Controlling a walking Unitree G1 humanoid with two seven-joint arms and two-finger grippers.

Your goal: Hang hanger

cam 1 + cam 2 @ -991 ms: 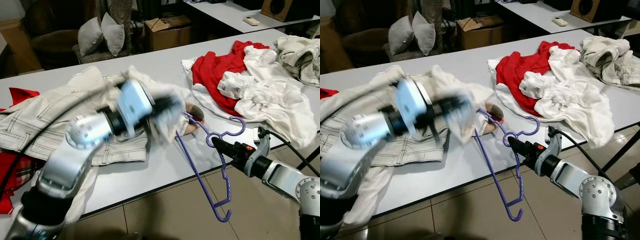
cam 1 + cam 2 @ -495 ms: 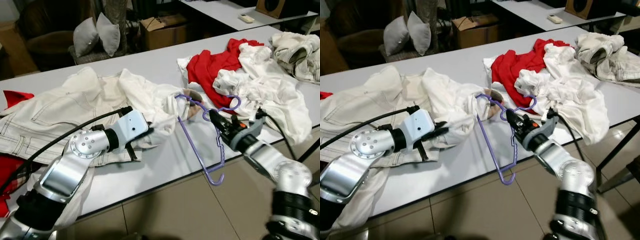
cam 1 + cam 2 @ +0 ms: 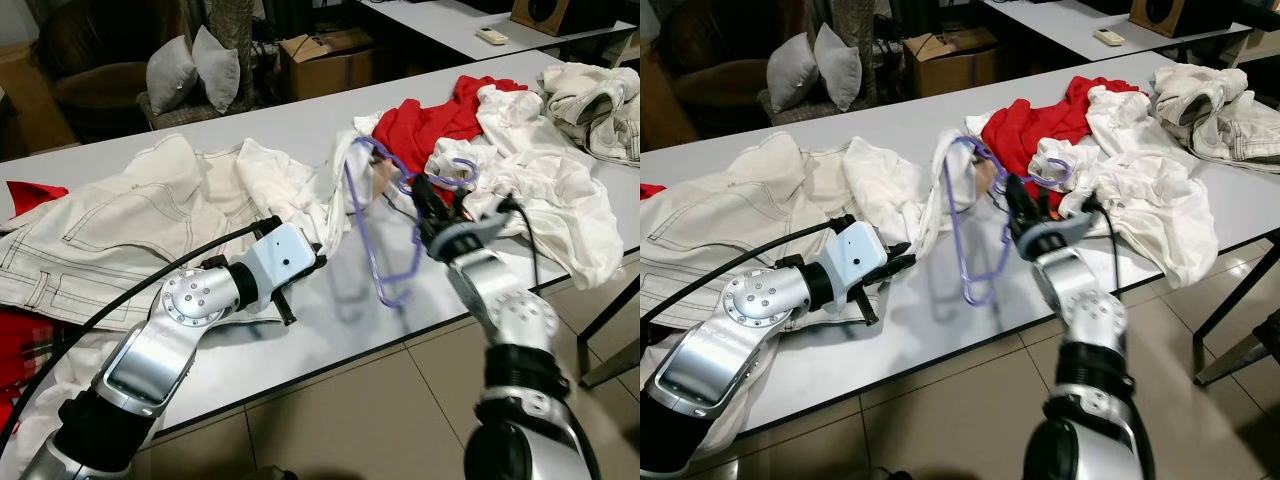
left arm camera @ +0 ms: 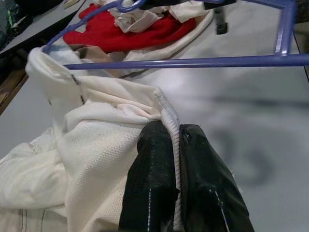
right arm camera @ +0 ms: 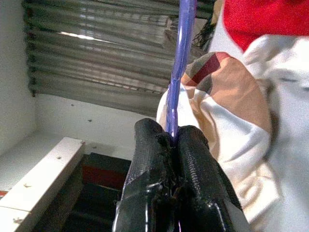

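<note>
Nearest, on the grey worktop [image 3: 330, 330], left tool [image 4: 176, 145] clamped on the ribbed hem of the cream knit garment [image 3: 300, 195], now lower and steadier than a second ago. Beyond, right tool [image 5: 174, 140] pinched shut on the thin purple plastic hanger [image 3: 375, 225], raised from dangling off the worktop edge to above the surface, one end tucked into the garment's neck. Probably mid-threading; farther back, red and white clothes pile [image 3: 480, 130] untouched.
</note>
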